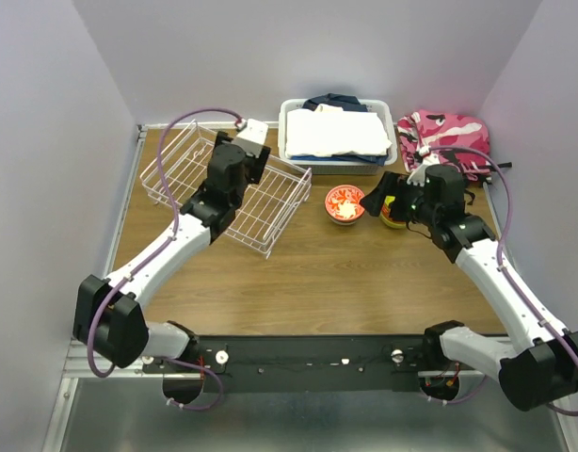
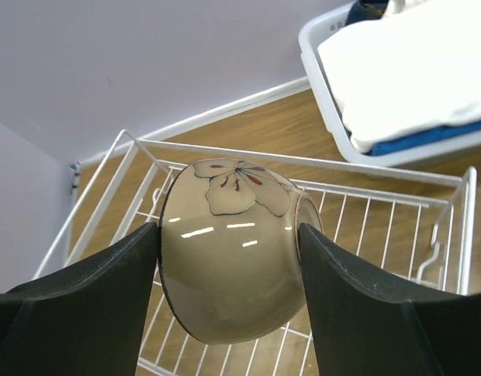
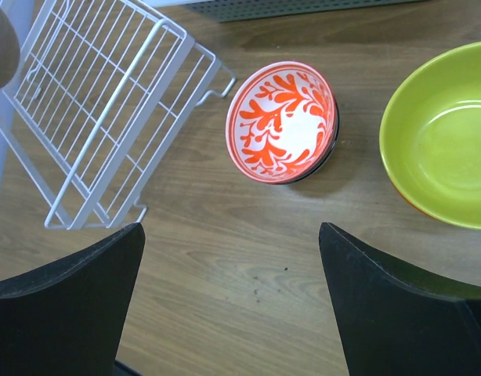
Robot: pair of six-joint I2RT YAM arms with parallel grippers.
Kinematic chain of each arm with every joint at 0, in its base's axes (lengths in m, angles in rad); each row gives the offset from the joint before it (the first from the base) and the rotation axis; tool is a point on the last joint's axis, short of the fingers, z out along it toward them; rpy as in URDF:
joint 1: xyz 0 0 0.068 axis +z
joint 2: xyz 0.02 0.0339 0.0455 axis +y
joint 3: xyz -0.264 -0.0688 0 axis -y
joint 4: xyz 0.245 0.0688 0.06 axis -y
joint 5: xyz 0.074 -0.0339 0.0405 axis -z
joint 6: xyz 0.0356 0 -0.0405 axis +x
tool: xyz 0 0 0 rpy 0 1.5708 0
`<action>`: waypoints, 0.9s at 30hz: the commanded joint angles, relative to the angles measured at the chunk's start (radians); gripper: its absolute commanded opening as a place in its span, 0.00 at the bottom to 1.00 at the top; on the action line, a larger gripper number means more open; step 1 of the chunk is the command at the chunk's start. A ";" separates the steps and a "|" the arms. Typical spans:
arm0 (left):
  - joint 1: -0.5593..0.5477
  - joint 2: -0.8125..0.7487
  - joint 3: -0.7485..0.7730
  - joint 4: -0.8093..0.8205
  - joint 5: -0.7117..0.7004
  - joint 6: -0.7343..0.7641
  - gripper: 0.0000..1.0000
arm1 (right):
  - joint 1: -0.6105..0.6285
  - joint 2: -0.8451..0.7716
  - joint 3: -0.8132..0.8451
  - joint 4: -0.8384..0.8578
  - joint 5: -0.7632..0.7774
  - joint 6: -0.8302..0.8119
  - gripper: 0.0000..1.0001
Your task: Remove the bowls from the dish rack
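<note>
Left gripper [image 2: 227, 235] around taupe bowl [image 2: 233, 274], arm [image 1: 167, 250] outstretched, seemingly above dish rack [image 1: 280, 198].

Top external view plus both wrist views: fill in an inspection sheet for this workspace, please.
Surface: wooden table, no spills seen.
Job's things: white wire dish rack at far left; taupe bowl held above it; red-patterned bowl and lime bowl on the table right of the rack, each apparently stacked on another bowl.
Clutter: white bin of folded cloth at the back; pink camouflage fabric at far right.
Jaws: left jaws closed on the taupe bowl; right jaws wide open and empty, above the table.
Cables: purple cables run along both arms, the left one arching over the rack.
Surroundings: plain pale walls on three sides.
</note>
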 commanded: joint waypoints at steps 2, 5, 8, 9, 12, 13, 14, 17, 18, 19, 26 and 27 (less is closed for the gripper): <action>-0.175 -0.089 -0.070 0.158 -0.164 0.343 0.30 | 0.007 0.000 0.076 -0.110 -0.041 0.022 1.00; -0.289 -0.106 -0.121 0.211 -0.232 0.441 0.30 | 0.007 0.009 0.105 -0.145 -0.041 0.028 1.00; -0.398 -0.113 -0.168 0.273 -0.293 0.556 0.30 | 0.007 0.027 0.136 -0.184 -0.047 0.029 1.00; -0.422 -0.113 -0.184 0.285 -0.302 0.598 0.30 | 0.007 0.032 0.140 -0.193 -0.048 0.029 1.00; -0.528 -0.106 -0.216 0.326 -0.341 0.658 0.30 | 0.007 0.052 0.162 -0.221 -0.059 0.028 1.00; -0.553 -0.103 -0.224 0.349 -0.350 0.699 0.30 | 0.007 0.061 0.167 -0.233 -0.061 0.029 1.00; -0.574 -0.100 -0.233 0.360 -0.362 0.719 0.31 | 0.007 0.063 0.171 -0.241 -0.062 0.022 1.00; -0.665 -0.089 -0.263 0.392 -0.385 0.776 0.31 | 0.007 0.079 0.191 -0.265 -0.073 0.008 1.00; -0.701 -0.084 -0.279 0.397 -0.390 0.784 0.31 | 0.006 0.086 0.205 -0.271 -0.079 0.003 1.00; -0.723 -0.081 -0.286 0.405 -0.395 0.791 0.31 | 0.007 0.092 0.209 -0.286 -0.093 0.000 1.00; -0.854 -0.043 -0.374 0.458 -0.445 0.830 0.31 | 0.007 0.159 0.254 -0.354 -0.128 -0.037 1.00; -0.863 -0.034 -0.385 0.461 -0.451 0.830 0.31 | 0.006 0.179 0.262 -0.360 -0.136 -0.038 0.99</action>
